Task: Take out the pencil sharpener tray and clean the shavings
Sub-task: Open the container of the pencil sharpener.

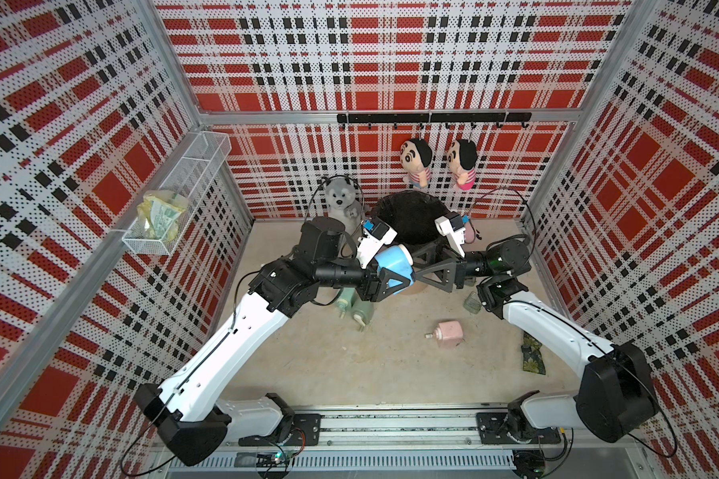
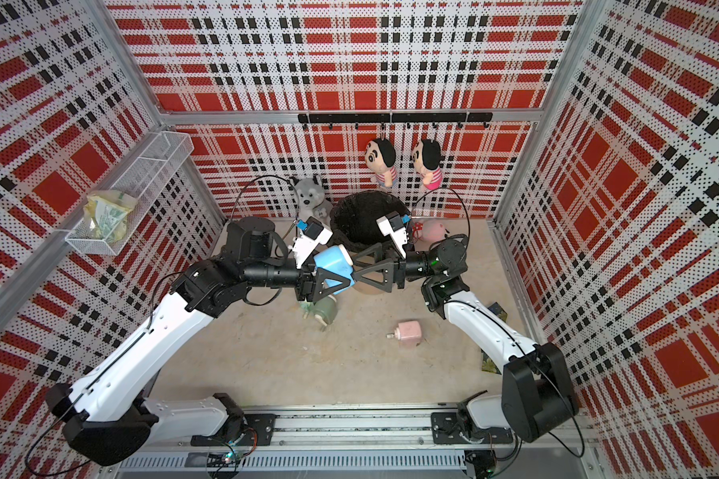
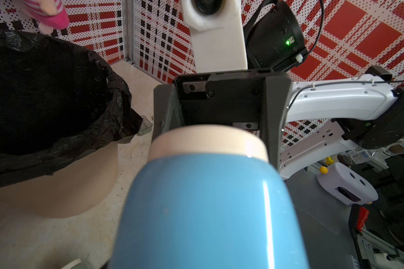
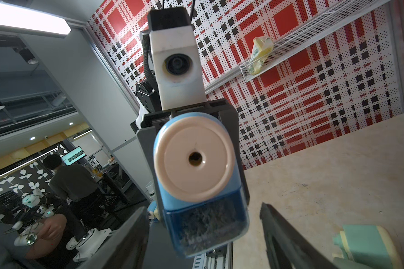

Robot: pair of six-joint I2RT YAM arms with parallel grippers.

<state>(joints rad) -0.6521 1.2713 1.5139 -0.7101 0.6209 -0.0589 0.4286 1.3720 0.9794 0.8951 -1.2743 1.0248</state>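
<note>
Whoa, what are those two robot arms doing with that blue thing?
The left tool grips a blue pencil sharpener and holds it up off the table, beside the black-lined bin. The right tool points at the sharpener's front with its jaws open, close to the see-through tray. The tray is not pulled out yet, and it has shavings inside.

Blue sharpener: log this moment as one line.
left claw: shut on blue sharpener | right claw: open, at tray end | tray: seated, shavings inside
</note>
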